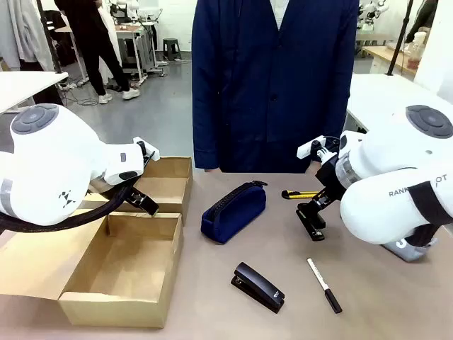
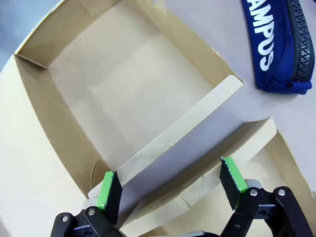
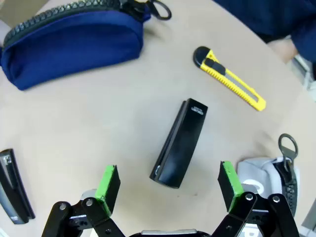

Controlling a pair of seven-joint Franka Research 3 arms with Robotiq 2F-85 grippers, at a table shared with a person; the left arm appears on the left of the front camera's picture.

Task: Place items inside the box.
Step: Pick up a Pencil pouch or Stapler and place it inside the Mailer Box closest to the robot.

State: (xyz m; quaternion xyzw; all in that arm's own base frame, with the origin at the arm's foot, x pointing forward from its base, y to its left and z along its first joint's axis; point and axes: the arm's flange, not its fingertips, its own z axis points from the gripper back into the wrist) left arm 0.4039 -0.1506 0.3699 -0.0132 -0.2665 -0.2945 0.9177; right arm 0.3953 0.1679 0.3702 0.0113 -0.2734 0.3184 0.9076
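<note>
The box [image 1: 120, 283] lies open at the front left, its lid flap spread to the left. My left gripper [image 1: 140, 201] hangs open over its far edge. In the left wrist view the left gripper [image 2: 170, 185] looks down on a cardboard flap [image 2: 182, 143] and a bare box floor [image 2: 118, 89]; which box I cannot tell. The navy "CAMPUS" pencil case [image 1: 233, 211] [image 2: 279, 44] [image 3: 74, 44] lies mid-table. My right gripper [image 1: 318, 204] [image 3: 169, 183] is open just above a black stapler [image 1: 310, 225] [image 3: 180, 143]. The yellow-black utility knife [image 1: 301, 194] [image 3: 229, 79], a second stapler [image 1: 258, 287] [image 3: 12, 185] and the marker [image 1: 324, 285] rest on the table.
A second cardboard box [image 1: 170, 185] sits directly behind the first. A person in a dark blue coat [image 1: 272, 85] stands at the table's far edge. A grey object with a key ring [image 3: 266, 173] lies to the right of the stapler.
</note>
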